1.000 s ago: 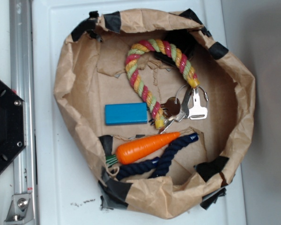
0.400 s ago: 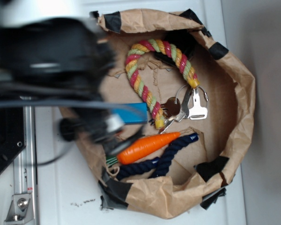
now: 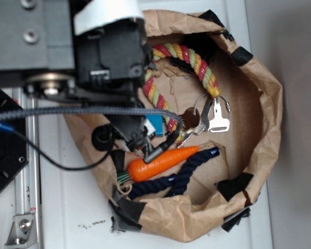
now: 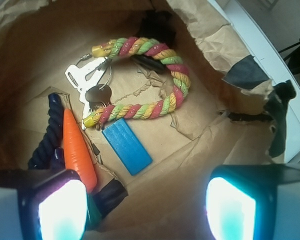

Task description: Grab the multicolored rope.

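The multicolored rope (image 4: 155, 75) lies bent in an arch on the brown paper floor of a crumpled paper basin (image 3: 264, 104), toward its far side in the wrist view, its red, yellow and light-green strands twisted together. Both of its ends point toward a bunch of metal keys (image 4: 90, 82), which touches the rope ends. Just beside the lower arm of the arch rests a flat blue block (image 4: 126, 146). Next to the keys an orange carrot (image 4: 77, 150) lies alongside a dark navy-blue rope (image 4: 47, 135).

The fingers (image 4: 230, 205) stand wide apart with nothing between them, seen at the bottom corners of the wrist view, above the near wall of the basin and clear of the rope. In the exterior view the black arm (image 3: 109, 57) reaches in from the left and covers part of the arch and most of the block.

The basin's torn paper walls are patched with black tape (image 3: 241, 54). It sits on a white table (image 3: 67, 207), with a metal rail (image 3: 26, 207) along the left edge and grey floor to the right.
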Motion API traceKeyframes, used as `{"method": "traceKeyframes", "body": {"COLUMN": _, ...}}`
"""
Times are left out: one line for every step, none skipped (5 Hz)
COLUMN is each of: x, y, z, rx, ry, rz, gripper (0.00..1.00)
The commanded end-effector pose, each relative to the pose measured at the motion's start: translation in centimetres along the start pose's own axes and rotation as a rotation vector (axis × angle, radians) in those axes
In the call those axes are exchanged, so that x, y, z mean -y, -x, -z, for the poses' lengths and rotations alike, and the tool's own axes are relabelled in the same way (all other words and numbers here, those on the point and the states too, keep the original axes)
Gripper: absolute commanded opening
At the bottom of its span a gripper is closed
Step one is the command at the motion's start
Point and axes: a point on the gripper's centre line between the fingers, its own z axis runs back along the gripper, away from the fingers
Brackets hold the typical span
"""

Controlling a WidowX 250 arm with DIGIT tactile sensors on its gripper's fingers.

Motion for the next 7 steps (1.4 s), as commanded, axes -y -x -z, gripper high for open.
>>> {"method": "traceKeyframes", "body": {"x": -0.9, "y": -2.4, "z": 4.4, "rx": 0.109, "ry": -0.040, "rz": -0.133, "gripper": 1.00}}
{"method": "traceKeyframes", "body": {"x": -0.9, "y": -5.4, "z": 9.4, "rx": 0.208, "ry": 0.029, "rz": -0.263, "gripper": 1.00}}
{"method": "traceKeyframes", "body": {"x": -0.2, "y": -6.0, "z": 11.7, "rx": 0.187, "ry": 0.046, "rz": -0.354, "gripper": 1.00}}
{"method": "traceKeyframes", "body": {"x": -1.9, "y": -5.6, "z": 11.4, "rx": 0.205, "ry": 0.021, "rz": -0.408, "gripper": 1.00}}
{"method": "traceKeyframes", "body": {"x": -3.1, "y": -5.9, "z": 11.3, "rx": 0.216, "ry": 0.028, "rz": -0.429, "gripper": 1.00}}
{"method": "traceKeyframes", "body": {"x": -3.8, "y": -7.0, "z": 12.4, "rx": 0.197, "ry": -0.001, "rz": -0.461, "gripper": 1.00}}
{"method": "traceKeyframes", "body": {"x": -3.6, "y": -7.8, "z": 13.7, "rx": 0.174, "ry": -0.041, "rz": -0.457, "gripper": 1.00}}
